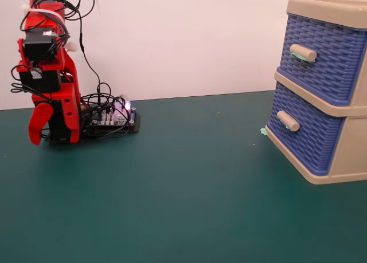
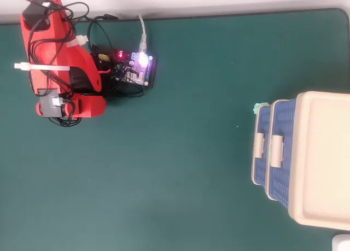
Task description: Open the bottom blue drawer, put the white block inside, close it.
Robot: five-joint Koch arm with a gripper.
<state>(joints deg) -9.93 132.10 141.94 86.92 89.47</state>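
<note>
The bottom blue drawer (image 1: pixel 312 134) sits pushed in flush in the beige cabinet (image 1: pixel 350 154) at the right of the fixed view, its beige handle (image 1: pixel 288 121) sticking out toward the left. From overhead, the drawer front (image 2: pixel 263 171) shows at the cabinet's left side. The white block is in view only overhead, at the bottom-right corner. My red arm is folded over its base at the far left. My gripper (image 1: pixel 35 131) hangs tip-down just above the mat, far from the cabinet. Overhead, the gripper (image 2: pixel 90 106) lies beneath the arm. Only one jaw tip shows.
A controller board (image 1: pixel 112 118) with lit LEDs and tangled cables lies beside the arm's base, also seen overhead as the board (image 2: pixel 139 68). The upper blue drawer (image 1: pixel 321 59) is pushed in. A small mint-green scrap (image 1: pixel 263 131) lies at the cabinet's foot. Green mat (image 1: pixel 183 188) spans between arm and cabinet.
</note>
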